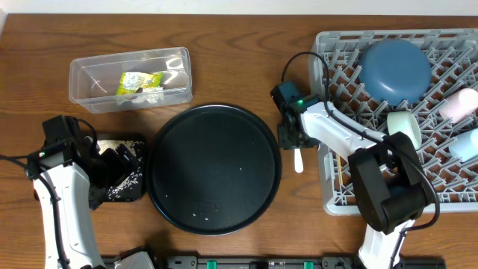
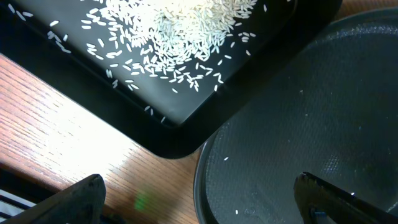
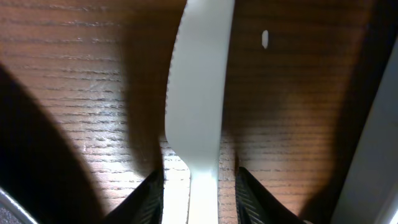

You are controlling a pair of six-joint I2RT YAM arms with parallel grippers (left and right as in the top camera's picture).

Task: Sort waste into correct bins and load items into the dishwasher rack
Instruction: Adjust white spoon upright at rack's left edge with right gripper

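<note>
Slim white serrated plastic utensil [image 3: 198, 93], towards the bench's right edge, was straddled by the unclenched right gripper [image 3: 199, 186]; squarely centred closure was judged advisable.

Brown wood-grain table [image 1: 239, 30] spans whole overhead view; bright, soft shadows

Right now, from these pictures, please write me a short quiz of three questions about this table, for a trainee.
1. True or false: the snack wrapper lies inside the clear tub.
2. Which thing is between the right jaws? A chopstick; B white utensil; C mint-green bowl.
3. How many cups are in the dishwasher rack?
Key: 1 true; 2 B; 3 three, the pink cup, the pale blue cup and the cream-white cup.
</note>
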